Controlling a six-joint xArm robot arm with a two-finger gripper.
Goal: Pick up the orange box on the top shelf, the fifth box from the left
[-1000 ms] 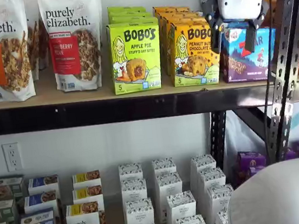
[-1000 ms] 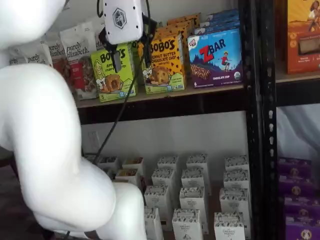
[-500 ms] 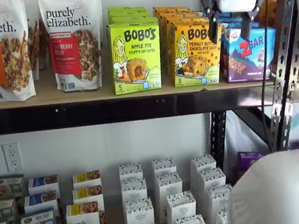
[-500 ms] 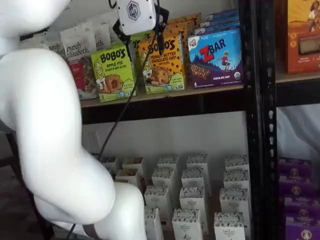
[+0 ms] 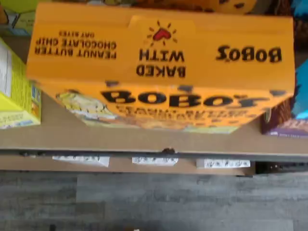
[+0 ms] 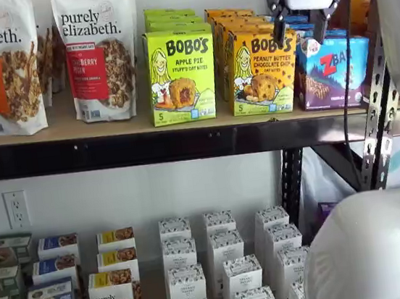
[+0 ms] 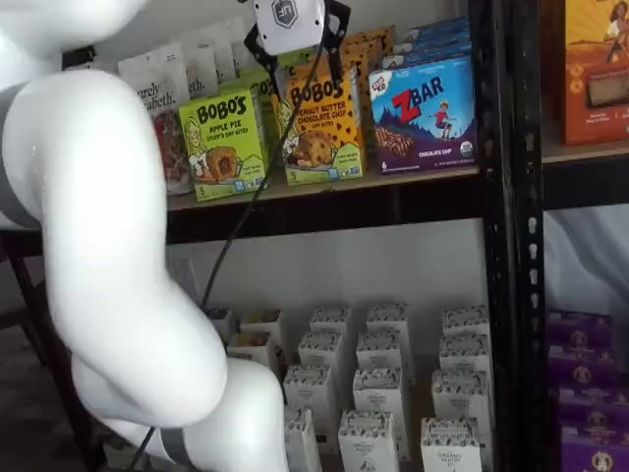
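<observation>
The orange box (image 6: 259, 69) stands upright at the front of a row of like boxes on the top shelf (image 6: 109, 124), and shows in both shelf views (image 7: 319, 128). The wrist view looks down on its lid (image 5: 159, 53), with the shelf board's front edge (image 5: 144, 142) below it. My gripper (image 6: 298, 24) hangs just above the box's top, its white body at the frame's upper edge. Its two black fingers are plainly apart, so it is open and empty (image 7: 298, 61). One finger overlaps the Z Bar box in a shelf view.
A lime-green Bobo's Apple Pie box (image 6: 181, 75) stands left of the orange box and a blue Z Bar box (image 6: 332, 67) right of it. Granola bags (image 6: 97, 53) stand farther left. A grey steel upright (image 6: 376, 99) is at the right. White cartons (image 6: 225, 263) fill the lower shelf.
My gripper has risen and shifted toward the orange box, from in front of the boxes' faces to just above the box's top. The boxes have not moved.
</observation>
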